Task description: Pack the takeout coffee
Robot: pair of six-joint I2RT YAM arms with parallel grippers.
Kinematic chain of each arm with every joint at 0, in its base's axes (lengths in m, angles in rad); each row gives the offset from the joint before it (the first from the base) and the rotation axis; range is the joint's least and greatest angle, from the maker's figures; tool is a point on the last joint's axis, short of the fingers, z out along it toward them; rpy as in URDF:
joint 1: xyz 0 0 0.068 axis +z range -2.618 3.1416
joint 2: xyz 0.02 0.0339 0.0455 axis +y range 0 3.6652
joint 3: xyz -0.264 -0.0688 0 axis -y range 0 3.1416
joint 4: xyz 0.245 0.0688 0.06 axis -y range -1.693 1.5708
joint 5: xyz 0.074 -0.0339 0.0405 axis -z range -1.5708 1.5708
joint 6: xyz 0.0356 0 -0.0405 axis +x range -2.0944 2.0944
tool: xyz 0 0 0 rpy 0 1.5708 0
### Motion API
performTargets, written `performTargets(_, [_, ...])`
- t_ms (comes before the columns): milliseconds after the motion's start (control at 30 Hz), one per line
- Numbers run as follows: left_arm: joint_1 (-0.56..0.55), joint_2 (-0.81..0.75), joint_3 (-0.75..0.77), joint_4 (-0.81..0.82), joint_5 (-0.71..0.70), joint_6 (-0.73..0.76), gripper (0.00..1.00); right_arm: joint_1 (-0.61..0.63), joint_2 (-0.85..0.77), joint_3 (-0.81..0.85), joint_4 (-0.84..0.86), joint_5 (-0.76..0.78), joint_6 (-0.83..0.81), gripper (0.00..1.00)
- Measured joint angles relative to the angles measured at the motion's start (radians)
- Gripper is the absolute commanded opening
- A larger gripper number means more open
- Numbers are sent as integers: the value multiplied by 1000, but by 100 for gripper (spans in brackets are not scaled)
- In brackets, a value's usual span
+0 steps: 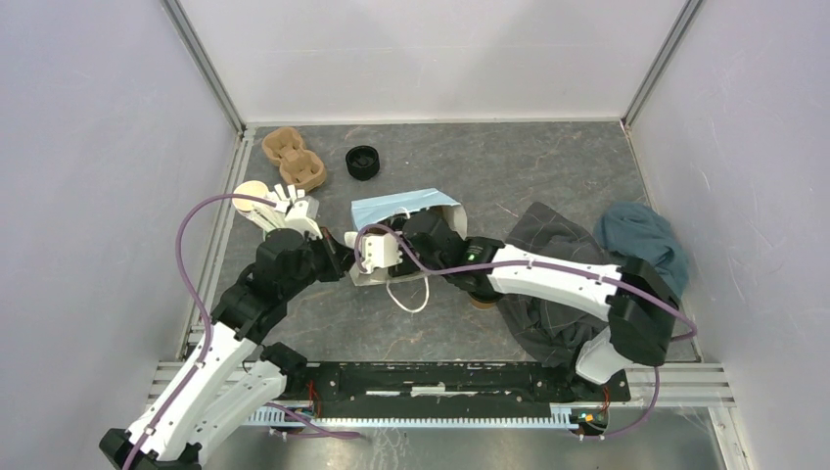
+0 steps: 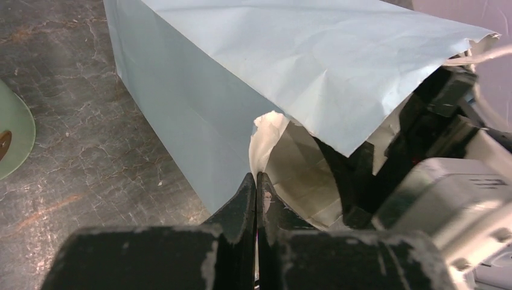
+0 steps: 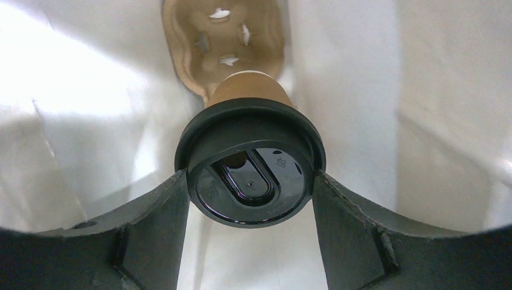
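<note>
A light blue paper bag (image 1: 406, 208) stands upright, mouth up. My left gripper (image 2: 257, 175) is shut on the torn white rim of the bag (image 2: 241, 72) and holds the mouth open. My right gripper (image 3: 250, 179) reaches inside the bag, its fingers (image 3: 163, 211) closed on the black sip lid (image 3: 250, 163) of a brown paper cup (image 3: 247, 90). The cup's base points at a brown cardboard carrier (image 3: 226, 36) deep in the bag. In the top view the right gripper's tips are hidden by the bag. A second cup is not clearly in view.
A second brown carrier (image 1: 294, 160) and a stack of black lids (image 1: 363, 163) lie at the back left. A green cup of white sticks (image 1: 259, 201) stands beside my left wrist. A dark grey cloth (image 1: 558, 284) and a teal cloth (image 1: 641, 240) lie at right.
</note>
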Motion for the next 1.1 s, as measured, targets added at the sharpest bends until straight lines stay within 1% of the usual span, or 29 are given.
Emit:
performTargets(167, [0, 2, 16, -5, -3, 0, 2, -2, -55, -5, -27, 27, 0, 0])
performTargets(367, [0, 16, 16, -4, 2, 0, 2, -48, -46, -7, -48, 34, -42, 0])
performTargets(567, [0, 11, 16, 2, 6, 0, 2, -121, -18, 2, -114, -50, -162, 0])
performTargets(733, [0, 4, 16, 3, 5, 0, 2, -130, 27, 53, -147, -106, -245, 0])
performTargets(1100, [0, -4, 16, 3, 6, 0, 2, -150, 109, 93, -140, -137, -321, 0])
